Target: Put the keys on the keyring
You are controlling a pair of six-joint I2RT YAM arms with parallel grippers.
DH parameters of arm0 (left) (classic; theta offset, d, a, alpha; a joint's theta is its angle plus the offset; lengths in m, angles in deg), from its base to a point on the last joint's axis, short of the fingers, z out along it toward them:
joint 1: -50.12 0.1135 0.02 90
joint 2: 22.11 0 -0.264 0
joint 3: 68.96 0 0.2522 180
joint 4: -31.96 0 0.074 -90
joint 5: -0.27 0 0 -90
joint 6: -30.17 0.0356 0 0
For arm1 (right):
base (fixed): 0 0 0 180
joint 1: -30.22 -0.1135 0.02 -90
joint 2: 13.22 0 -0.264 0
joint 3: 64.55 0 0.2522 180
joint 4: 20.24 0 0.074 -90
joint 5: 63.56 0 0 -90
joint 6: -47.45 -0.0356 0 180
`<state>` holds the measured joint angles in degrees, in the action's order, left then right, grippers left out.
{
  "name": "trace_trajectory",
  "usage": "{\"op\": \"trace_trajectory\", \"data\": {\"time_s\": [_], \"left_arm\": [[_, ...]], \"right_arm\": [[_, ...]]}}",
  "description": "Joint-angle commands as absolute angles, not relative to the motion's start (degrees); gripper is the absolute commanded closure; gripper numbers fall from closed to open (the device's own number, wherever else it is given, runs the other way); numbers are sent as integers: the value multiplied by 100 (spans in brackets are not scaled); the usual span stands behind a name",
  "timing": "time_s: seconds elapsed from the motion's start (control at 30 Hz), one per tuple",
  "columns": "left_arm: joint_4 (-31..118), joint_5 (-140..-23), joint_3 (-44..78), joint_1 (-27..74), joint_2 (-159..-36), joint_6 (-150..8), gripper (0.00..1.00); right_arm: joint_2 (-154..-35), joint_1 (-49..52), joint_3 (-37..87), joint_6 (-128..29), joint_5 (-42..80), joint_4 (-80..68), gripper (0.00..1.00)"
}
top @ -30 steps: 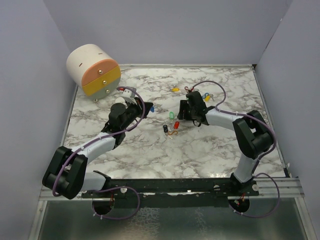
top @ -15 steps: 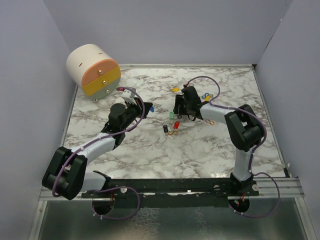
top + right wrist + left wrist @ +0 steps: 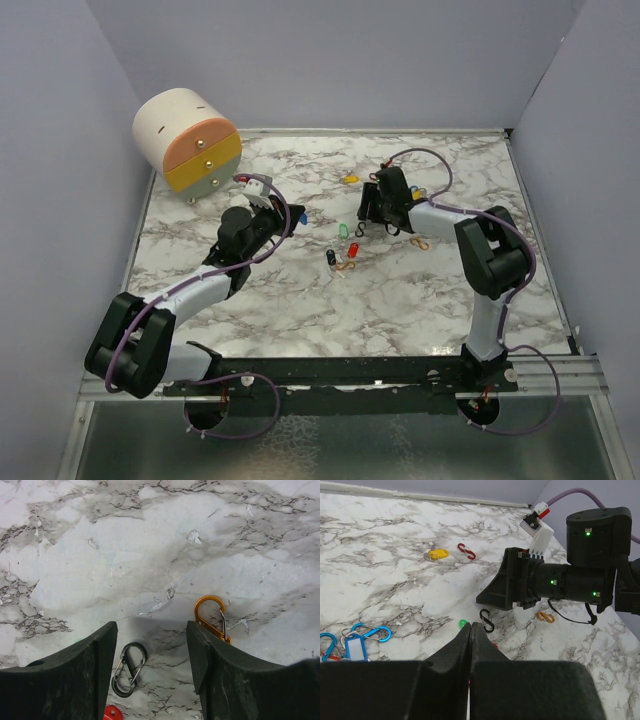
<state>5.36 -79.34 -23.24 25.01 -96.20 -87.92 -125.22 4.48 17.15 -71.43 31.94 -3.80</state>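
The table (image 3: 300,300) is white marble with grey lines, and plain purple-grey walls (image 3: 300,60) stand all round it. A round cream drawer box (image 3: 188,140) with one orange and one yellow drawer sits at the far left corner.

My left claw (image 3: 470,626) is squeezed tight, its two fingers pressed flat together with nothing in them. Down by its left side lies the blue key tag (image 3: 354,647), just beside a blue snap clip (image 3: 370,632).

My right claw (image 3: 151,630) is spread wide and grips nothing. It points down at the marble. A black wire clip (image 3: 129,669) lies on the table between its fingers, and an orange wire clip (image 3: 212,617) lies right by one finger. The red key tag (image 3: 112,713) peeks in at the bottom edge.

The green key tag (image 3: 343,231) and the black key tag (image 3: 331,258) lie near the middle of the table, between my two claws. The yellow key tag (image 3: 350,180) lies farther back, near a red wire clip (image 3: 466,551)
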Motion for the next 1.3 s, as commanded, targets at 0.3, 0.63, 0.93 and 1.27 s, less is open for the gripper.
{"op": "trace_trajectory", "data": {"time_s": [0.3, 0.63, 0.93, 1.27], "left_arm": [[433, -7989, -2225, 2495, -9858, -8711, 100], [347, -7835, -2243, 2498, -9882, -8698, 100], [295, -7780, -2252, 2498, -9906, -8691, 100], [266, -7755, -2262, 2500, -9923, -8704, 100]], "right_arm": [[-11698, 491, 1300, -6383, 3342, -965, 42], [-11691, 491, 1582, -6239, 4273, 62, 40], [-12026, 506, 1620, -5943, 4765, 101, 38], [-12424, 543, 1810, -5949, 4597, 210, 40]]}}
